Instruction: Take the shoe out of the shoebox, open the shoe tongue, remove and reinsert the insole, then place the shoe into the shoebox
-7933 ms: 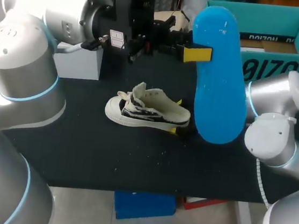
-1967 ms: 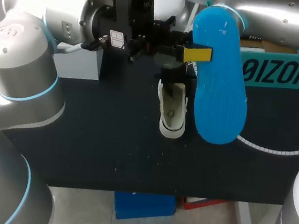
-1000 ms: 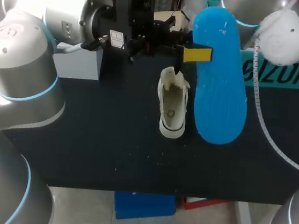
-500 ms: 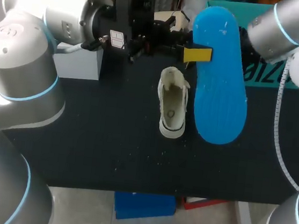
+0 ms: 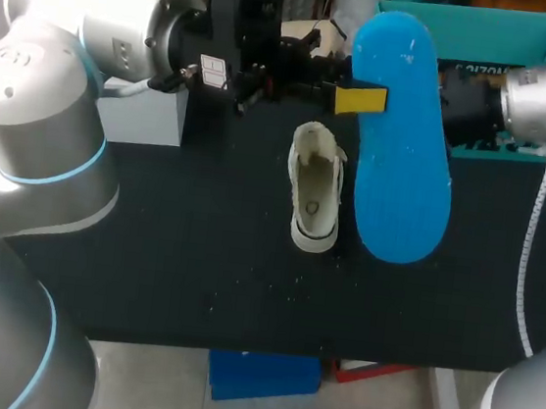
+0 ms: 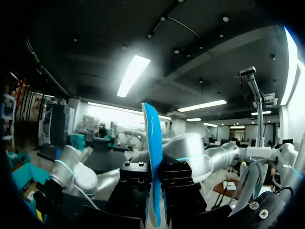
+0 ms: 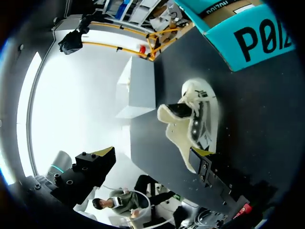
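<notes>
1. One white canvas sneaker w/ dark side markings stood upright on the black tabletop. It was outside the shoebox, its opening gaping.
2. One blue insole, smooth and flat w/ rounded ends, was raised above the table, next to the sneaker in head view. Left gripper clamped it from both sides. In left wrist view it showed edge-on btwn the blocky black fingers.
3. One teal cardboard shoebox, open-topped, sat at the table's far right.
4. One plain white box sat far left.
5. Two silver arms. Right gripper hung in front of the shoebox; open, holding nothing.
</notes>
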Available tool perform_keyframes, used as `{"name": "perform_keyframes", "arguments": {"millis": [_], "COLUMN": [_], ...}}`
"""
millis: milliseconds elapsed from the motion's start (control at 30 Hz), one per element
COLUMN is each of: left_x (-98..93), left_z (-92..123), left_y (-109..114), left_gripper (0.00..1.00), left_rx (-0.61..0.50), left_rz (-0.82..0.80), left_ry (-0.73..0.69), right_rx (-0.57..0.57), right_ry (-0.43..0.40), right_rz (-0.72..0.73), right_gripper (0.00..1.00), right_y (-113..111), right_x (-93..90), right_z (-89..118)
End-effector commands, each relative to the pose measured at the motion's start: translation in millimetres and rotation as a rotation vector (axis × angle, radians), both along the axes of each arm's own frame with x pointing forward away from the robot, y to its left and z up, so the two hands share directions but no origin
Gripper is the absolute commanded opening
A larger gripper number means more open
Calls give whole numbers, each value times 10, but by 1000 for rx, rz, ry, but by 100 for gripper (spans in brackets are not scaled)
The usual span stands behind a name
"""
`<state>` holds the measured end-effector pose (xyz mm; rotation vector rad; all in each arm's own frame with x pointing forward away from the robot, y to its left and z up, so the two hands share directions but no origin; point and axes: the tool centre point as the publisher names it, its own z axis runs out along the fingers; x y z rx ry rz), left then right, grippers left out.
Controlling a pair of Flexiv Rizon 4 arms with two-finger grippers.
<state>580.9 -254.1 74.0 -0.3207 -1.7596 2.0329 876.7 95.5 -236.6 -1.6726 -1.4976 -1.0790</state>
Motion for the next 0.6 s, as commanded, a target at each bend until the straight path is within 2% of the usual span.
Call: {"name": "perform_keyframes", "arguments": {"millis": [33, 500, 600], "left_x": [-5, -5, 36], "left_z": [-7, -7, 23], "left_y": [-15, -15, 25], "left_gripper": [0, 0, 0], "left_rx": [-2, -2, 6], "left_rz": [3, 3, 50], "left_ry": [-1, -1, -248], "right_rx": [398, 387, 387], "right_ry": [-69, -35, -35], "right_rz": [18, 24, 24], "right_gripper": [100, 100, 100], "right_y": [-11, 38, 38], "right_x": [-26, -16, -16], "right_z": [-53, -176, -176]}}
